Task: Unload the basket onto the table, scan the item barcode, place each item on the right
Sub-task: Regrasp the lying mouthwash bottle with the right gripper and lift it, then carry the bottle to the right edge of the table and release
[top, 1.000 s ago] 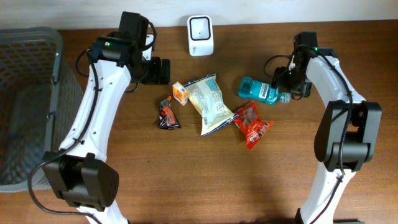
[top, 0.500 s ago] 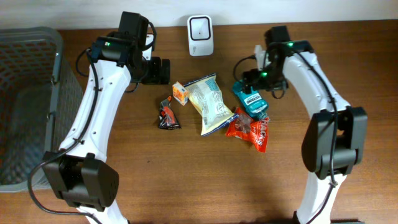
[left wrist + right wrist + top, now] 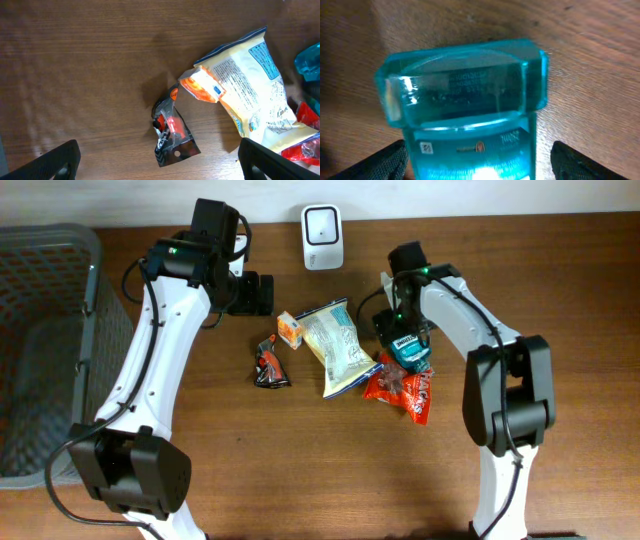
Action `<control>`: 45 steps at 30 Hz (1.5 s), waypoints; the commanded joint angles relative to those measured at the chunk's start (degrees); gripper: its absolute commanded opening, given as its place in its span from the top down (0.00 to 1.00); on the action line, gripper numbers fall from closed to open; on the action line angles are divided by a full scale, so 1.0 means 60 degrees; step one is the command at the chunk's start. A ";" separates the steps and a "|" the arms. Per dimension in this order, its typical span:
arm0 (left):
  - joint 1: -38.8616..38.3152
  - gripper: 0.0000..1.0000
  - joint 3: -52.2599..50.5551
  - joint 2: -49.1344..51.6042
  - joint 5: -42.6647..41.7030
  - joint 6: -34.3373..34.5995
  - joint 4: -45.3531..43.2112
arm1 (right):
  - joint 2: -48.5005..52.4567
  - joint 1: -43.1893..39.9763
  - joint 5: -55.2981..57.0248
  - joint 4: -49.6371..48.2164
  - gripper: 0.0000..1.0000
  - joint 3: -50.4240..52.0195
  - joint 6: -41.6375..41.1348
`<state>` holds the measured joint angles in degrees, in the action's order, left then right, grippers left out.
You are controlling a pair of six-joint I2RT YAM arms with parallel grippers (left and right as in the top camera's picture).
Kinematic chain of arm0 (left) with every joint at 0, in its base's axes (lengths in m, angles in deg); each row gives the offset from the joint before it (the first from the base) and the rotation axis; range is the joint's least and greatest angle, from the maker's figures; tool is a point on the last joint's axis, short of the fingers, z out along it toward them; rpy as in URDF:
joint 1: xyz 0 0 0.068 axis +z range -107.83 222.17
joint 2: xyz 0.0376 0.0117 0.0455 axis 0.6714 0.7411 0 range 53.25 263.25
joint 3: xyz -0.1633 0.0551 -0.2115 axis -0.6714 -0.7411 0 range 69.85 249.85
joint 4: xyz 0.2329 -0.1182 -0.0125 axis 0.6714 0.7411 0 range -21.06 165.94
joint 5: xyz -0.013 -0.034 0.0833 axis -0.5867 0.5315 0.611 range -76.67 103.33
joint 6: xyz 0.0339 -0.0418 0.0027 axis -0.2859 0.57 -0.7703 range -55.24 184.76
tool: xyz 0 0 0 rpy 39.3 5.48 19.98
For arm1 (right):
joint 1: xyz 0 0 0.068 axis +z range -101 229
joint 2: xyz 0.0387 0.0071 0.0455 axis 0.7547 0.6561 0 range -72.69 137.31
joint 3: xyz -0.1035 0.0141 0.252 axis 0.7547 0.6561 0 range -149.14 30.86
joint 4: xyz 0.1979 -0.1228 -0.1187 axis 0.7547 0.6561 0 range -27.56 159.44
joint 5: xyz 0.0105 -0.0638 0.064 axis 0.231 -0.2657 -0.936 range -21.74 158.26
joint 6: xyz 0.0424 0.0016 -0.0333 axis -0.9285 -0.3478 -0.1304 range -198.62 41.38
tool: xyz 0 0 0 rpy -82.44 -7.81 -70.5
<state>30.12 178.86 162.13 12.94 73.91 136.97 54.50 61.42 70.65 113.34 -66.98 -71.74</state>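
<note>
Mouthwash in a clear teal plastic bottle [image 3: 406,346] lies on its side on the brown wooden table [image 3: 300,470], right of centre. Its near end rests on a crumpled red snack packet [image 3: 408,392], and a pale yellow crisp bag [image 3: 338,348] lies just to its left. The right gripper [image 3: 402,328] hangs directly over the bottle's far end. In the right wrist view the two dark fingers [image 3: 390,161] stand spread wide on either side of the bottle [image 3: 465,100]. A strip of bare wood shows between the bottle and one finger, so the bottle is straddled, not pinched. The white box-shaped scanner [image 3: 322,224] stands at the far edge of the table, left of the bottle and well apart from it. The left gripper [image 3: 262,294] hovers over bare wood on the far left of the items, its fingers [image 3: 55,161] spread wide with nothing between them. Near it lie a small orange and white box [image 3: 290,329], touching the crisp bag, and a black and red sachet [image 3: 269,365]. A grey mesh basket [image 3: 60,240] sits at the table's left end.
</note>
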 commanded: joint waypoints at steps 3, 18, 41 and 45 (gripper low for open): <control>0.0025 0.01 -0.0018 0.0015 0.0066 -0.0153 -0.0004 | 0.0302 -0.0011 -0.0109 -0.0182 0.12 0.0095 0.0018; 0.0025 0.01 -0.0018 0.0015 0.0062 -0.0153 -0.0004 | 0.0291 0.0066 -0.1596 -0.0750 0.46 -0.3493 -0.1752; 0.0025 0.01 -0.0018 0.0015 0.0062 -0.0153 -0.0004 | 0.2135 0.1967 0.2080 -0.7610 0.45 -0.4142 -0.2980; 0.0025 0.01 -0.0018 0.0015 0.0066 -0.0153 -0.0004 | 0.2135 0.1905 0.2080 -0.7839 0.45 -0.4142 -0.2980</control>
<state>30.12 178.82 162.13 12.94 73.91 136.97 69.02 73.07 81.71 67.94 -90.41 -90.08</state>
